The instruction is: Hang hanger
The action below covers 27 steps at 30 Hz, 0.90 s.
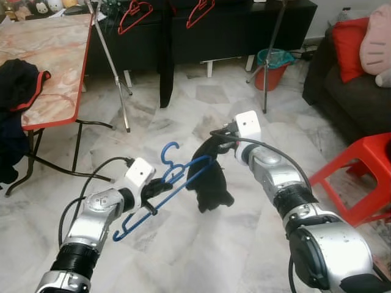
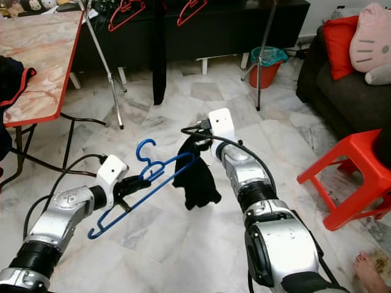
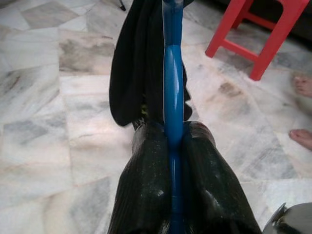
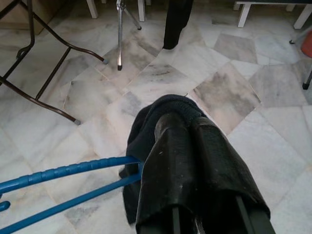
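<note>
Left eye view: I see the blue hanger (image 1: 160,189) held tilted above the marble floor (image 1: 201,250), left gripper (image 1: 153,190) clamped on its bar, hook up. A black garment (image 1: 209,177) hangs off its far end, pinched by the right gripper (image 1: 215,139). Red hangers (image 1: 135,15) hang beyond; red stool (image 1: 360,177) to the right.
Left wrist view: fingers (image 3: 146,185) closed tight around the blue bar.
Right wrist view: fingers (image 4: 170,165) shut, cloth draped over them.

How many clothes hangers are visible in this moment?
3. A blue plastic hanger is clamped in the left hand above the floor, and two red hangers hang on the rack at the back. More may be hidden beyond the frame.
</note>
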Motion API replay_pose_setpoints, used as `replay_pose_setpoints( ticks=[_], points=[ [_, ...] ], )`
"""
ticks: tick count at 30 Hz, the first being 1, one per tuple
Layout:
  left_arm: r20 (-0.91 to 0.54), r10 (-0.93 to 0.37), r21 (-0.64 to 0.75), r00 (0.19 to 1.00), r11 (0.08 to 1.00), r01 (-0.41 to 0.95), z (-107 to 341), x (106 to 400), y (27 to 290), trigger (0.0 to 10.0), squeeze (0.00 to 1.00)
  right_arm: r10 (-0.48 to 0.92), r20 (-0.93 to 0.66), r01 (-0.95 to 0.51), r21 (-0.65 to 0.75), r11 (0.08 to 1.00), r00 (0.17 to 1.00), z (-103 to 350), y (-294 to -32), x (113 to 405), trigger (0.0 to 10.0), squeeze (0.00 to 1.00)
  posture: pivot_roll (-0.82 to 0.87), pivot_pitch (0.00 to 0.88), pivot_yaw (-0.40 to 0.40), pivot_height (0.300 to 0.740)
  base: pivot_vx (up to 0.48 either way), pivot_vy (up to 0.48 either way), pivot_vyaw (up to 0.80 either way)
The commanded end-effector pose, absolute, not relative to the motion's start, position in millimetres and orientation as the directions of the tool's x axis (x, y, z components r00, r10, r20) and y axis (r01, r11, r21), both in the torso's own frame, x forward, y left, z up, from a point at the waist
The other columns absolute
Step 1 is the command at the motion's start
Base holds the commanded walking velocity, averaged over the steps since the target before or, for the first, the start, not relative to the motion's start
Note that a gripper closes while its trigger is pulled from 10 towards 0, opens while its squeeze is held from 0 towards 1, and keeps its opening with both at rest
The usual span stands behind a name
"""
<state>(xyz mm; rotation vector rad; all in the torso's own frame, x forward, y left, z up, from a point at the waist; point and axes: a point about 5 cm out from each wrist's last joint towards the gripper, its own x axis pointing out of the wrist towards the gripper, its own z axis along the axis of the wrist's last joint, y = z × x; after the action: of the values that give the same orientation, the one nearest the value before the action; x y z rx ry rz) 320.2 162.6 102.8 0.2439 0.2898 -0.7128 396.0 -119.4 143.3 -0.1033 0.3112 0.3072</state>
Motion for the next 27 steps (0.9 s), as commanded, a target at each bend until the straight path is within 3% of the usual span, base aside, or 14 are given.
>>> replay_pose_setpoints(
  ticks=[1, 15, 22, 27],
  points=[
    [-0.358, -0.575, 0.137, 0.736, 0.747, 0.65, 100, 317, 170, 10.0, 0.0, 0.264, -0.286, -0.293, -0.061, 0.954, 0.921, 151, -122, 398, 10.0, 0.0, -0.16, 0.082, -0.009, 0.74, 0.0, 0.0, 0.0],
    [-0.341, -0.532, 0.172, 0.775, 0.775, 0.608, 102, 318, 172, 10.0, 0.0, 0.237, -0.296, -0.273, -0.084, 0.958, 0.925, 148, -129, 397, 10.0, 0.0, -0.17, 0.079, -0.012, 0.74, 0.0, 0.0, 0.0],
    [-0.308, -0.609, 0.112, 0.731, 0.74, 0.663, 103, 311, 161, 10.0, 0.0, 0.242, -0.294, -0.273, -0.067, 0.96, 0.924, 148, -128, 397, 10.0, 0.0, -0.17, 0.086, -0.014, 0.74, 0.0, 0.0, 0.0],
    [-0.286, -0.699, 0.064, 0.655, 0.668, 0.741, 107, 300, 152, 10.0, 0.0, 0.18, -0.279, -0.187, 0.0, 0.982, 0.943, 152, -134, 399, 10.0, 0.0, -0.17, 0.09, -0.019, 0.74, 0.0, 0.0, 0.0]
  ],
)
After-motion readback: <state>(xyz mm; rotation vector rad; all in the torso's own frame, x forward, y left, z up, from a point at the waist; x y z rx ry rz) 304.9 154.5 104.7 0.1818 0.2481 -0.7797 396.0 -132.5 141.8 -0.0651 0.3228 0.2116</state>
